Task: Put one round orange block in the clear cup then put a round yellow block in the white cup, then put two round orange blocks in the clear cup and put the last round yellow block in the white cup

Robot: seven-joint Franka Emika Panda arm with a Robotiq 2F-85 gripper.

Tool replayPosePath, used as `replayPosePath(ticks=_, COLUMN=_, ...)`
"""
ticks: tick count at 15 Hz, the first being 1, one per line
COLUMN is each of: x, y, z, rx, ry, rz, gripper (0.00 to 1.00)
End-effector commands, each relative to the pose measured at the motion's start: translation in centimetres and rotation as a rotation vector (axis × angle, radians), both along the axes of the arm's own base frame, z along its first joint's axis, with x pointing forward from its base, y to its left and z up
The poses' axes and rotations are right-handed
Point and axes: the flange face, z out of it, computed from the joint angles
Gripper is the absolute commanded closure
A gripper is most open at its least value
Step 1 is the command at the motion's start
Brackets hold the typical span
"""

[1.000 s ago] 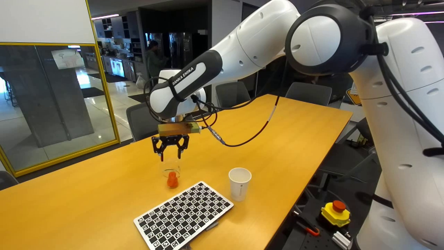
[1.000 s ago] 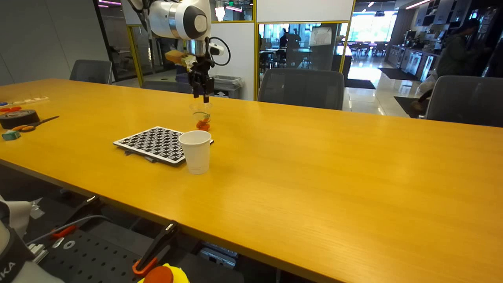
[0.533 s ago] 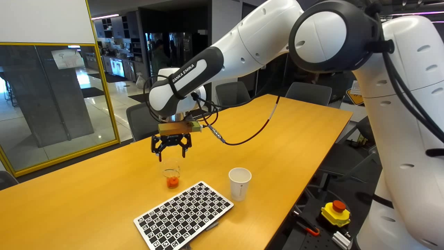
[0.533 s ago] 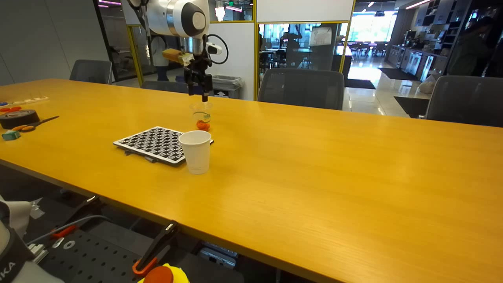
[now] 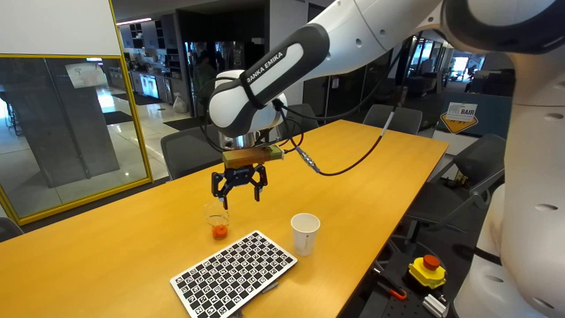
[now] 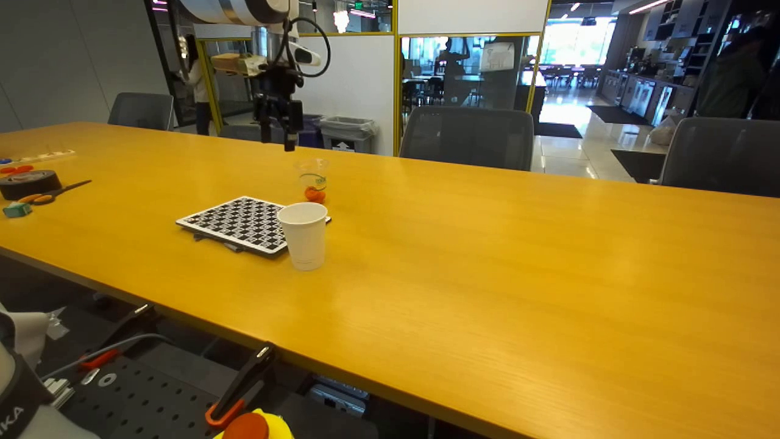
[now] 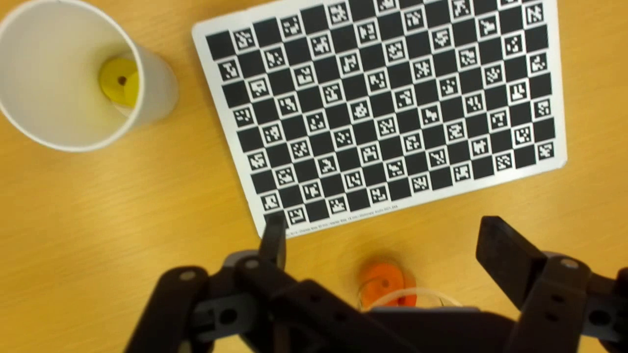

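from the left in an exterior view: clear cup (image 5: 216, 220) stood upright on the wooden table (image 5: 110, 256), round orange blocks (image 5: 220, 232) lying at its bottom, exact count hard to tell. checkered board (image 5: 234, 274) lay flat on the table, near the clear cup, apart from it. gripper (image 5: 241, 203) hung above the table, slightly right of the clear cup and apart from it, pointing down; fingers (image 7: 505, 260) spread wide, released. in the wrist view it hid most of the clear cup. white cup (image 5: 305, 234) stood next, upright on the table, just beside the board's edge; wrist view showed the round yellow blocks (image 7: 112, 83) down inside it, two visible, one partly covering the other. robot arm (image 5: 362, 31) spanned the upper right, and a yellow box with a red button (image 5: 427, 273) sat low near the arm's base.
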Motion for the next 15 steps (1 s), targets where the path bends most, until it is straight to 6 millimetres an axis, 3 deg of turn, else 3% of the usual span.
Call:
replayPosePath(ticks=1, x=-7.2, y=-1.8, z=2.1, rx=-0.033, ry=-0.02, rz=0.009, gripper=0.0)
replayPosePath(ticks=9, x=-18.7, y=-8.0, z=6.7, rx=-0.029, ry=0.007, rz=-0.003, gripper=0.0)
replayPosePath(ticks=15, x=-24.1, y=-9.5, z=11.8, rx=-0.017, ry=0.045, rz=0.166, gripper=0.0)
